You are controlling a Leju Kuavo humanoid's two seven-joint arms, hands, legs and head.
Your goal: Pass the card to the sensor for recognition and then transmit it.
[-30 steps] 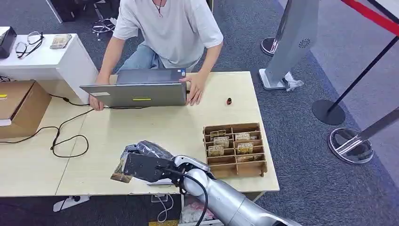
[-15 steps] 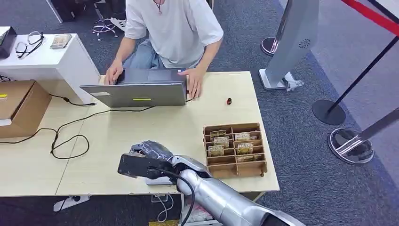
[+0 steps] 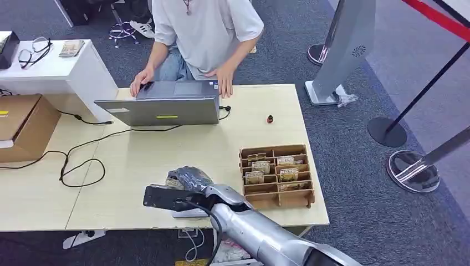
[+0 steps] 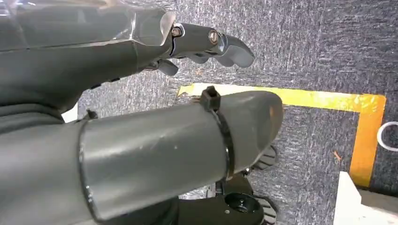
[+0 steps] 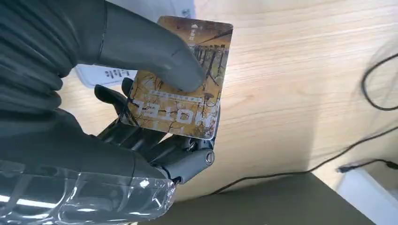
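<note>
Wide pale surface [image 3: 166, 155] — laptop [image 3: 161, 105] at the far edge under a person's [image 3: 208, 27] hands, wooden rack [image 3: 276, 176] of cards near the right side. Right hand [image 3: 185, 185] low over the near edge, thumb pressing the card [image 5: 180, 89] flat against the fingers [image 5: 187, 161] — clamped on it. Left hand [image 4: 141, 42] above carpet, fingers apart, holding nothing.

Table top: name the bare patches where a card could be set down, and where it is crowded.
Bare wood lies between the laptop and the card organizer, and left of the right hand, inside the black cable loop. Crowded: the organizer's slots, and the far edge by the person's hands.
</note>
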